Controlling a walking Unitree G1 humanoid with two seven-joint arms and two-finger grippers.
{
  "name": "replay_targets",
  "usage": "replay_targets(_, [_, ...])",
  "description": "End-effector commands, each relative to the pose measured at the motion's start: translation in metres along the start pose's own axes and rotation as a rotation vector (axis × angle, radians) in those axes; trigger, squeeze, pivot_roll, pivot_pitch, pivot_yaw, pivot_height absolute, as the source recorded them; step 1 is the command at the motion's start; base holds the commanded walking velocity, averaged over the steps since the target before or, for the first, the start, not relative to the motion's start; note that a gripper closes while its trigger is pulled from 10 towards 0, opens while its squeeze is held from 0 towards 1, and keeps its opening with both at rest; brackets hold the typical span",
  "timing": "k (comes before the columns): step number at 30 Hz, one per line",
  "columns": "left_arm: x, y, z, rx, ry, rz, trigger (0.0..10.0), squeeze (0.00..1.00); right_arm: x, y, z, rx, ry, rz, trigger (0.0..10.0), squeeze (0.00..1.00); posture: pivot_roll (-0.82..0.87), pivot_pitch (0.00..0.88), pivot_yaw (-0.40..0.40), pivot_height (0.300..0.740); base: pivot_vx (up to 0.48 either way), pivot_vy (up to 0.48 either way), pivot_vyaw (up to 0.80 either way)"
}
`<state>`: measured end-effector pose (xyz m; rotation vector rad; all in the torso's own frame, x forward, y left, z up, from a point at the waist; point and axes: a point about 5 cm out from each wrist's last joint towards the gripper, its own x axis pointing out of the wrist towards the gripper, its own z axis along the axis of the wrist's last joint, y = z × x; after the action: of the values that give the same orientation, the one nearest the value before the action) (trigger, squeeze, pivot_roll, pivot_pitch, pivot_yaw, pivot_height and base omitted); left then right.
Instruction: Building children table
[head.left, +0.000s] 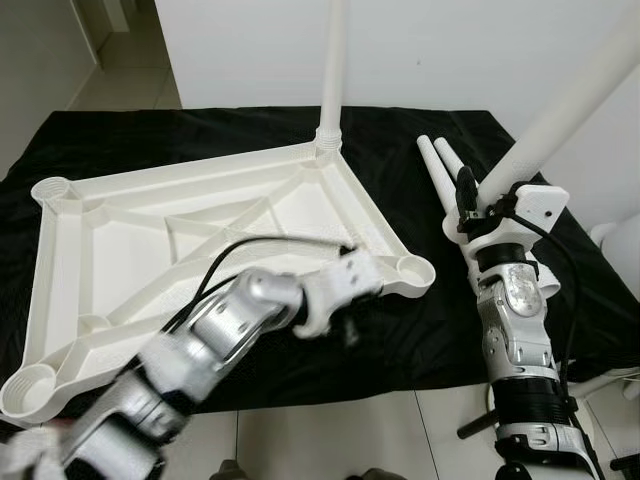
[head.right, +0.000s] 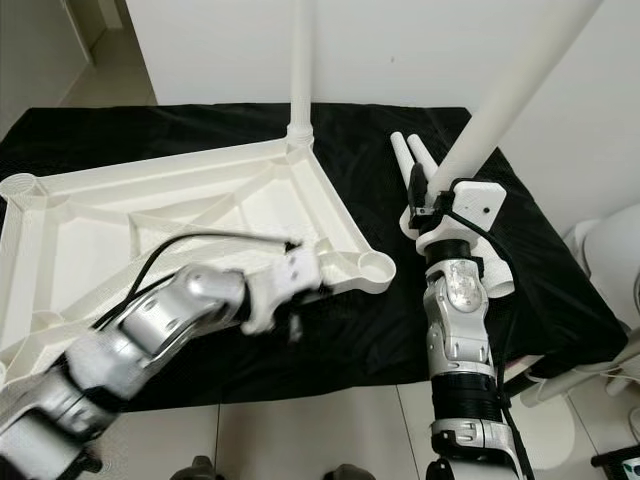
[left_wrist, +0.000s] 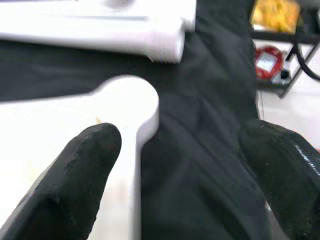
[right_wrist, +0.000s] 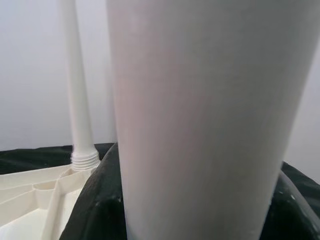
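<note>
The white tabletop (head.left: 200, 230) lies upside down on a black cloth. One white leg (head.left: 332, 70) stands upright in its far right corner socket. My right gripper (head.left: 470, 205) is shut on another white leg (head.left: 570, 110), which tilts up and to the right; the same held leg (right_wrist: 200, 115) shows in the right wrist view. Two loose legs (head.left: 440, 165) lie on the cloth just behind that gripper. My left gripper (left_wrist: 185, 175) is open at the near right corner socket (head.left: 413, 270), one finger over the tabletop and the other over the cloth.
The black cloth (head.left: 420, 340) ends near the front, where pale floor tiles (head.left: 330, 430) begin. A white wall (head.left: 450, 50) stands close behind. A white object (head.left: 615, 240) sits at the right edge. A rack with red and yellow items (left_wrist: 272, 55) stands beyond the cloth.
</note>
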<state>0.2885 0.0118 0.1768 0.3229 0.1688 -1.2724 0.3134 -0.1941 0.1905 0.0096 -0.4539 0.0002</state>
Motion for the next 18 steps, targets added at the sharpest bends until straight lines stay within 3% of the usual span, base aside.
replay_targets(1, [-0.003,0.01,-0.001,-0.033,-0.001,0.081,10.0,0.0,0.002,-0.003,0.004,-0.007,-0.012,-0.009,10.0,0.0,0.03,0.002,-0.013,0.74,0.0,0.0,0.0])
replay_targets(6, [-0.003,0.018,-0.001,-0.073,0.001,0.142,10.0,0.0,0.0,-0.004,0.004,-0.009,-0.01,-0.009,10.0,0.0,0.03,0.002,-0.017,0.74,0.0,0.0,0.0])
replay_targets(13, [0.006,0.014,-0.035,-0.062,0.188,0.178,10.0,0.0,0.001,-0.004,0.005,-0.011,-0.012,-0.007,10.0,0.0,0.02,0.0,-0.019,0.74,0.0,0.0,0.0])
replay_targets(18, [0.007,0.014,-0.043,-0.056,0.228,0.195,10.0,0.0,0.001,-0.004,0.005,-0.013,-0.012,-0.007,10.0,0.0,0.02,0.0,-0.019,0.74,0.0,0.0,0.0])
